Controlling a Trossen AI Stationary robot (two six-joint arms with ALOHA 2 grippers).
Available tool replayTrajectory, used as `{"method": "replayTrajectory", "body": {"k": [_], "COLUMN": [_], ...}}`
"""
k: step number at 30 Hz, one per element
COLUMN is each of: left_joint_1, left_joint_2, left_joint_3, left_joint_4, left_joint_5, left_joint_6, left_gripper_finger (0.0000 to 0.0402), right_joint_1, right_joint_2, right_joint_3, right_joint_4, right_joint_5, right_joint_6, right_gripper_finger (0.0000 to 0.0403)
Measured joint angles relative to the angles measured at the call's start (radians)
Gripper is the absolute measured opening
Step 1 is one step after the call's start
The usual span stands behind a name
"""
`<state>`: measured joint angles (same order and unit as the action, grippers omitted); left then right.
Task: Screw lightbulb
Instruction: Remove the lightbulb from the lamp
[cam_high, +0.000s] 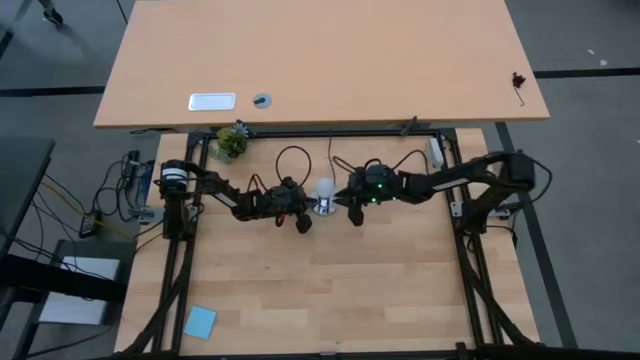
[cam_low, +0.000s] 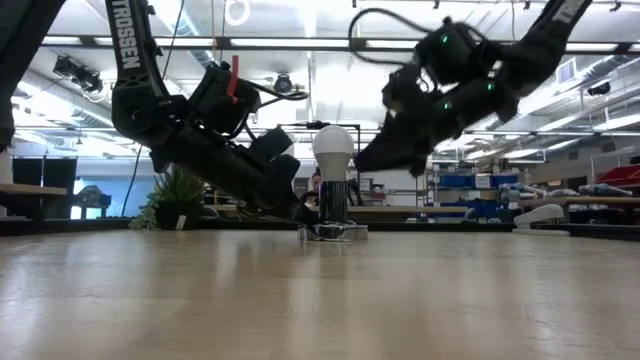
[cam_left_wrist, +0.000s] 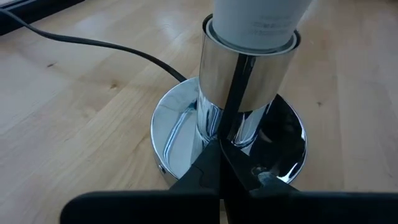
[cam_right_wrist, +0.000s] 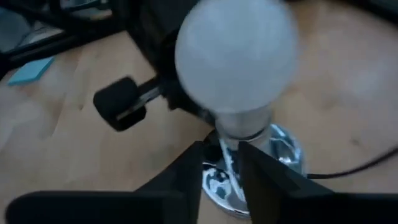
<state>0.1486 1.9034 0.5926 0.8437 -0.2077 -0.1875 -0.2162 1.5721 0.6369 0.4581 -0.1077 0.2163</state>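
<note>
The lightbulb (cam_low: 333, 150) stands upright in the silver socket (cam_left_wrist: 245, 81) on the tabletop (cam_high: 350, 290), left tool (cam_left_wrist: 221, 165) clenched at its base, right tool (cam_right_wrist: 219, 163) slightly parted, grasping nothing.

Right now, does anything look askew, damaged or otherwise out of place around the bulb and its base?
Nothing stands out: the white pear-shaped lightbulb stands upright in the round chrome socket base, undamaged.
</note>
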Motion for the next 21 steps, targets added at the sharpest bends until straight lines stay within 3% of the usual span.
{"method": "replayTrajectory", "body": {"k": [9,16,21], "left_joint_1": [0.0,0.0,0.0], "left_joint_2": [0.001,0.002,0.002], "left_joint_3": [-0.001,-0.002,-0.002], "left_joint_4": [0.0,0.002,0.002], "left_joint_5": [0.0,0.0,0.001], "left_joint_6": [0.0,0.027,0.027], "left_gripper_finger": [0.0003,0.0003,0.0003], "right_joint_1": [0.04,0.047,0.049], "right_joint_2": [-0.113,-0.054,0.008], "right_joint_3": [0.0,0.031,0.092], "right_joint_4": [-0.001,0.052,0.026], "right_joint_5": [0.187,0.201,0.224], "right_joint_6": [0.048,0.08,0.04], "right_gripper_finger": [0.0226,0.0324,0.0362]}}
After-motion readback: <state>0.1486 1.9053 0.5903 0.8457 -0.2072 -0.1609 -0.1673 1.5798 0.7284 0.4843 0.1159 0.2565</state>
